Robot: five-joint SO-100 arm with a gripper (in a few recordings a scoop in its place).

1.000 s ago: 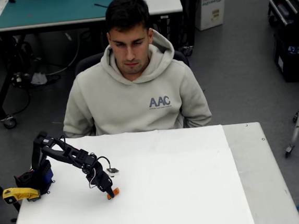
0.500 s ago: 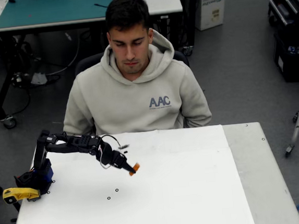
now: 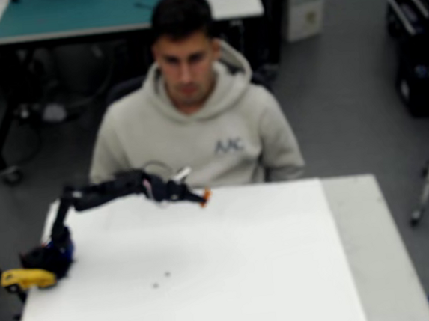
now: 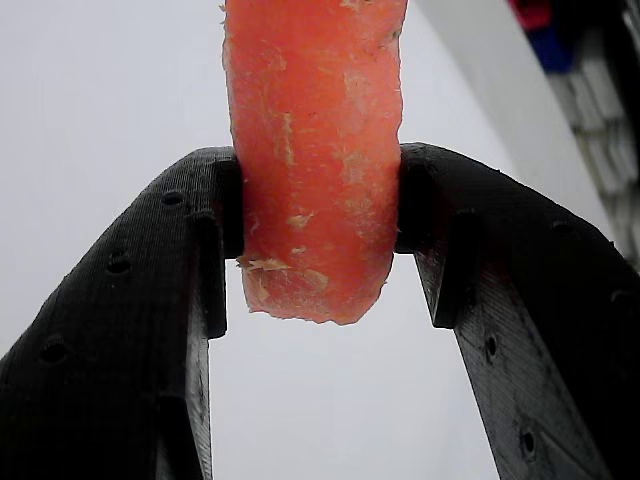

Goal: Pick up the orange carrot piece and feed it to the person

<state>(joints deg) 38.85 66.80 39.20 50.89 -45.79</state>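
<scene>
The orange carrot piece [image 4: 315, 150] is clamped between my two black fingers in the wrist view, its cut end pointing down. In the overhead view my gripper [image 3: 201, 198] is shut on the carrot piece [image 3: 205, 196], a small orange tip held in the air above the table's far edge. The person [image 3: 196, 124] in a light hoodie sits right behind that edge, facing the table. The carrot hangs in front of the person's chest, well below the face. The overhead view is blurred.
The white table [image 3: 270, 276] stretches in front of the person. My arm's base with a yellow part [image 3: 26, 278] sits at its left edge. Behind the person stand a desk with a green mat [image 3: 74, 11] and dark shelving [image 3: 417, 30] at the right.
My arm has lifted the carrot off the table and swung it up and to the right, from the table's left middle to the far edge near the person's chest.
</scene>
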